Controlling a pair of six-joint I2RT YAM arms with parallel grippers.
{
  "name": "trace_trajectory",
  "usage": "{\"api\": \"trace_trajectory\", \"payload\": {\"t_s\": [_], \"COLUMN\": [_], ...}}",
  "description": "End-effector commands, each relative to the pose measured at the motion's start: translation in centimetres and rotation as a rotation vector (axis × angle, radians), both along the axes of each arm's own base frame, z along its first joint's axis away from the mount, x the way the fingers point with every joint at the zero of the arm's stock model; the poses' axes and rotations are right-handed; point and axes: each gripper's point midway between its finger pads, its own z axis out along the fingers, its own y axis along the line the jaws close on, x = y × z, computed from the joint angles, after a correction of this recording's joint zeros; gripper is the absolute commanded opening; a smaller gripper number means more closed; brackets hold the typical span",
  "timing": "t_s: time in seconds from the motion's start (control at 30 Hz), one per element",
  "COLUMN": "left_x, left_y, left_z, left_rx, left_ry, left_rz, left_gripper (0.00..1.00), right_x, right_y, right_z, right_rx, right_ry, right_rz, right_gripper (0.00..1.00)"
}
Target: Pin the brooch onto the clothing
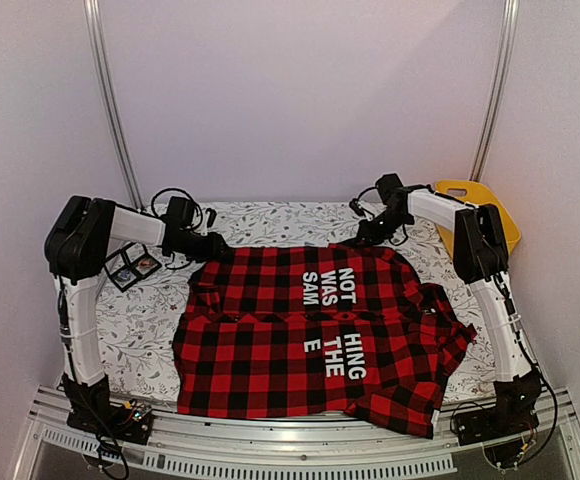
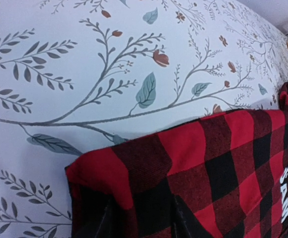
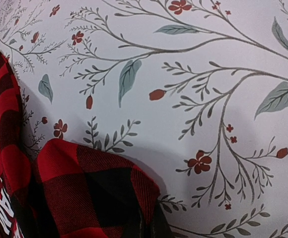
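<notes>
Two grippers: both at the far edge of the shirt (image 1: 270, 340).
Left gripper (image 1: 208, 247): at the far-left corner; still closing, not yet gripping.
Right gripper (image 1: 370, 232): clamped on the far-right corner.
Shirt: spread on the flowered table (image 1: 130, 320), lettering up.

The shirt (image 1: 270, 340), red-and-black checked flannel, lies spread out on the flowered cloth (image 1: 130, 340), rumpled along its right side. White block letters (image 1: 332, 357) run sideways across its middle. Both far corners sit slightly raised.
</notes>
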Motion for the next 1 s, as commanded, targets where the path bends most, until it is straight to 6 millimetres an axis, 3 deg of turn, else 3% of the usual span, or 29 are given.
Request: {"api": "trace_trajectory", "payload": {"t_s": [0.0,0.03,0.07,0.17,0.33,0.4,0.53,0.73,0.97], "left_x": [-1.4,-1.6,-1.7,-1.6,-1.7,-1.6,-1.4,-1.7,1.6], "left_y": [-0.9,-1.1,-1.0,0.2,2.4,2.7,2.5,2.9,1.7], "left_z": [-0.2,0.4,1.0,2.9,5.0,5.4,5.5,4.5,3.5], "left_rx": [-0.021,-0.028,-0.025,0.027,0.133,0.146,0.138,0.159,0.159], "left_ry": [0.031,0.016,0.001,-0.044,-0.115,-0.124,-0.122,-0.102,-0.144], "left_rz": [-0.063,-0.074,-0.073,-0.03,0.034,0.039,0.037,0.051,0.04], "left_gripper": [0.2,0.06,0.0,0.0,0.0,0.0,0.0,0.0,0.0], "right_x": [1.3,1.7,2.2,3.0,2.4,2.1,2.2,3.2,5.9], "right_y": [0.3,0.1,-0.2,-1.5,-3.8,-4.2,-5.0,-8.2,-6.7], "right_z": [7.4,8.6,10.8,15.9,19.7,20.2,19.0,16.6,11.9], "right_rx": [0.051,0.054,0.065,0.089,0.111,0.133,0.122,0.123,0.169], "right_ry": [-0.12,-0.153,-0.205,-0.337,-0.474,-0.479,-0.455,-0.394,-0.351], "right_rz": [-0.037,-0.052,-0.076,-0.149,-0.242,-0.272,-0.301,-0.419,-0.382], "right_gripper": [0.0,0.0,0.0,0.0,0.0,0.0,0.0,0.01,0.04]}}
